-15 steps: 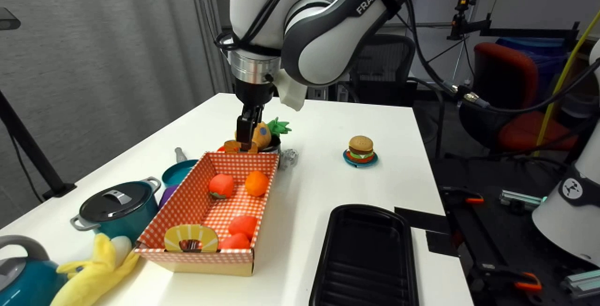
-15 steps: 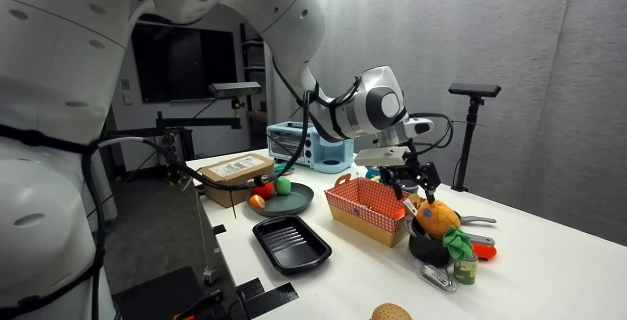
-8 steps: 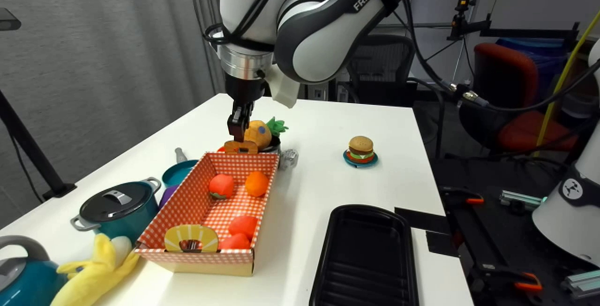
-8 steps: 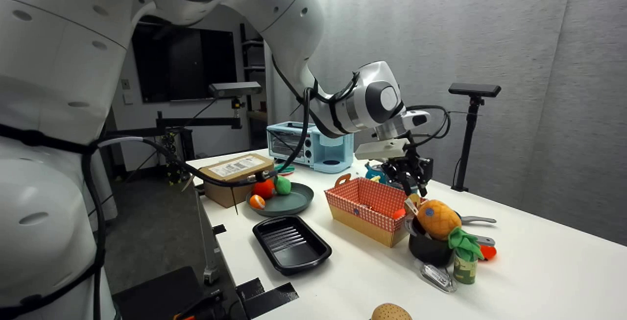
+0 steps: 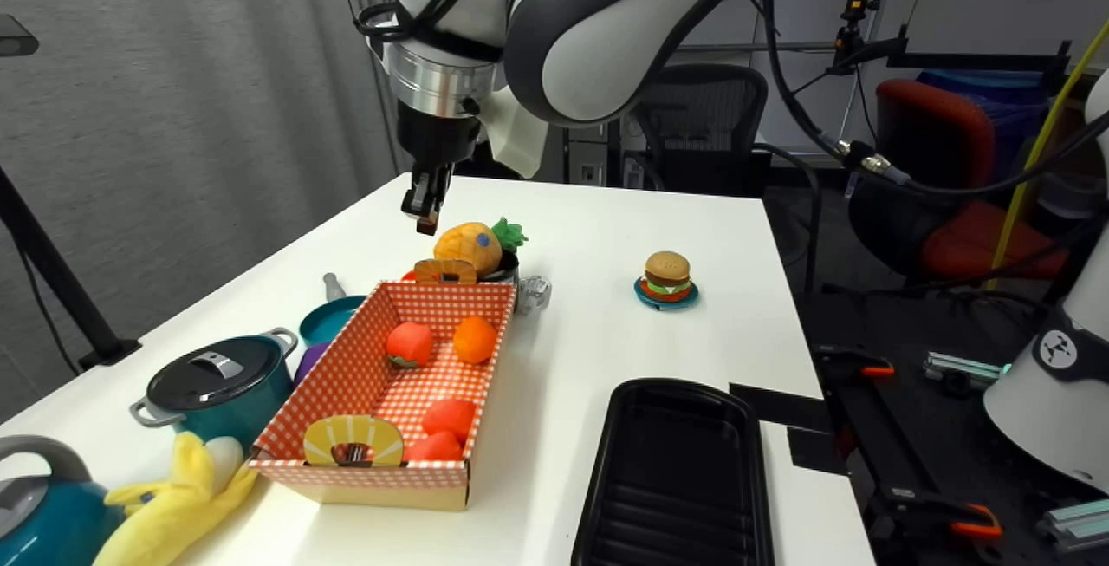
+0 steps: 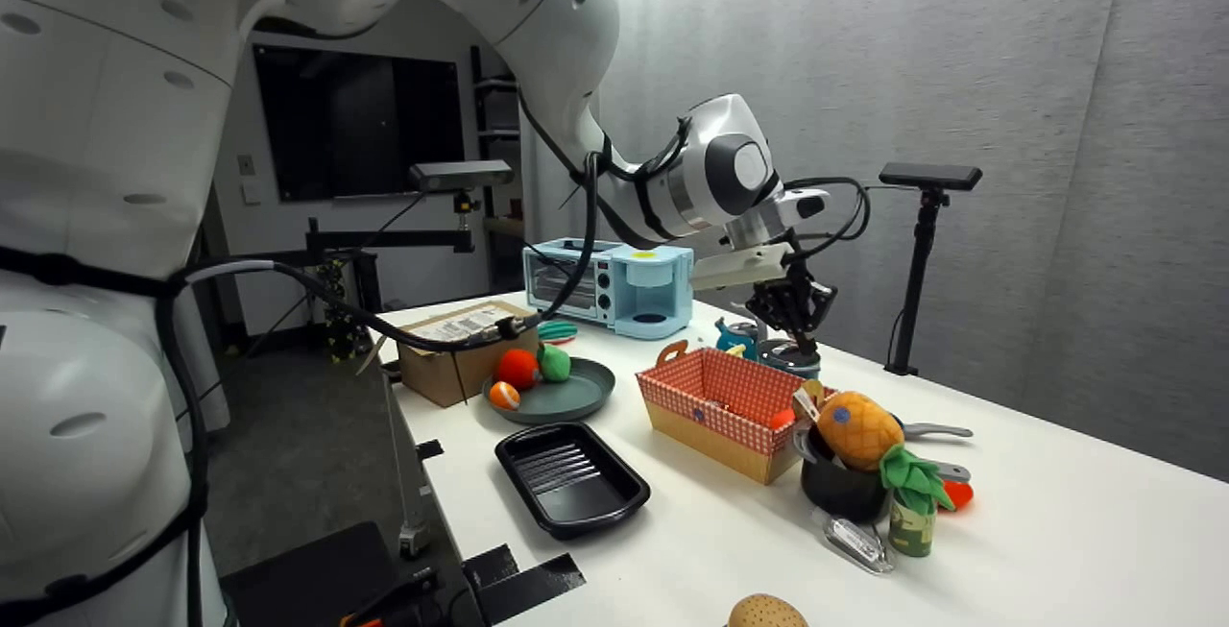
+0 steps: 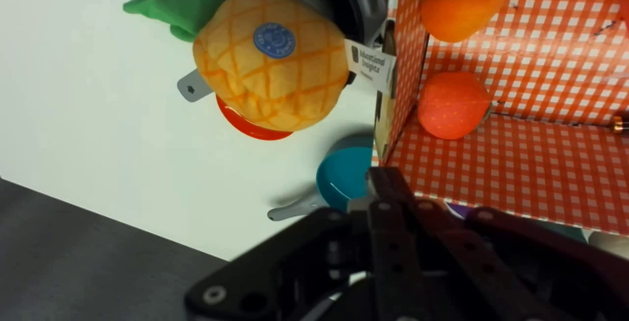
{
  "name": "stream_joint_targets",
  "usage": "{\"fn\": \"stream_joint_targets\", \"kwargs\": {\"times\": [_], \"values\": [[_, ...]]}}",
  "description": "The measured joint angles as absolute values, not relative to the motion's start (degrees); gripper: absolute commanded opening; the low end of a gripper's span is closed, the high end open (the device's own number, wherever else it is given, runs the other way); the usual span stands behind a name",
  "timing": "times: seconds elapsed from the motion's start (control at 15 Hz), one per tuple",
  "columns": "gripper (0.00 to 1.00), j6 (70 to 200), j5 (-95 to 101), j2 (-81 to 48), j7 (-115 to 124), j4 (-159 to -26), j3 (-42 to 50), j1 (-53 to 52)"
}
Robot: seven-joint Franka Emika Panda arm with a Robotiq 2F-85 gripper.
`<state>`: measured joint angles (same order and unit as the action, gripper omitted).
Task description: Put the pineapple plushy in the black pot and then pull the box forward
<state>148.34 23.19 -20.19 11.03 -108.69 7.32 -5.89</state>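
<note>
The pineapple plushy (image 6: 857, 430) leans in the mouth of the black pot (image 6: 837, 491), its green leaves hanging over the rim. From the wrist view the plushy (image 7: 268, 80) covers much of the pot, and its white tag touches the box's end handle. Beside the pot stands the red-and-white checkered box (image 6: 715, 445), holding several orange and red fruits. My gripper (image 7: 385, 178) is shut with nothing between its fingertips. In an exterior view the gripper (image 5: 426, 224) hangs in the air, up and to the left of the plushy and apart from it.
A teal pan (image 7: 344, 173), a lidded teal pot (image 5: 221, 384) and a yellow plush (image 5: 169, 501) lie along the box's far side. On its near side is a black tray (image 6: 573, 478). A can (image 6: 912, 526) and a clear utensil (image 6: 857, 542) are close to the black pot.
The gripper has let go of the plushy, risen away from it toward the box's far side, and shut. The plushy stays in the pot, its leaves sagging slightly. The box has not moved.
</note>
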Motion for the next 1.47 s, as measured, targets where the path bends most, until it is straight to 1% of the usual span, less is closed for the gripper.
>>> {"fn": "stream_joint_targets", "kwargs": {"times": [0.67, 1.47], "values": [[0.0, 146.11, 23.39, -22.57, 11.36, -108.55, 6.05, -9.68], [0.0, 146.16, 14.04, -28.19, 11.56, -107.77, 7.11, -2.96]]}}
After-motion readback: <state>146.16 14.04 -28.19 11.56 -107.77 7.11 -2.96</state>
